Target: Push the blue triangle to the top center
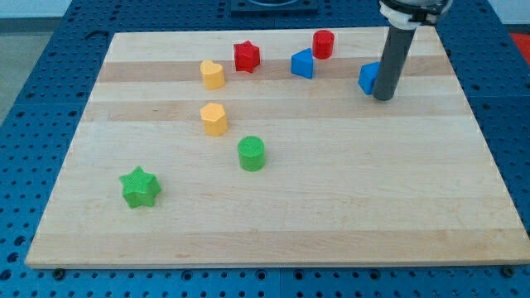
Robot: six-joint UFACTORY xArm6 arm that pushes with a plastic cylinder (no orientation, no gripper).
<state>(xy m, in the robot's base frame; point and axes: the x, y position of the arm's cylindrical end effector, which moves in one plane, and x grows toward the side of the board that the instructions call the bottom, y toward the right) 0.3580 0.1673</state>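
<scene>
the arm carries no hand, so nothing is open, closed or held; it ends in a dark rod whose lower end, my tip (383, 98), rests on the wooden counter (331, 207) at the view's upper right. a blue block (368, 78), shape not clear because the rod covers its right side, sits just at 10 o'clock of my tip and appears to touch the rod.

the blue triangle (303, 64) lies near the view's top, slightly right of centre, at about 9 o'clock from my tip and apart from it. a red cylinder (323, 43) stands just at 1 o'clock of the blue triangle, close but not touching. a red star (247, 56) lies at 9 o'clock of the triangle, near it.

a yellow heart-shaped block (213, 74) sits at 8 o'clock of the red star. a second yellow block (214, 119), shape unclear, lies at 6 o'clock of the first. a green cylinder (252, 154) sits at 4 o'clock of that second yellow block. a green star (140, 187) lies at the view's lower left, well apart from all others.
</scene>
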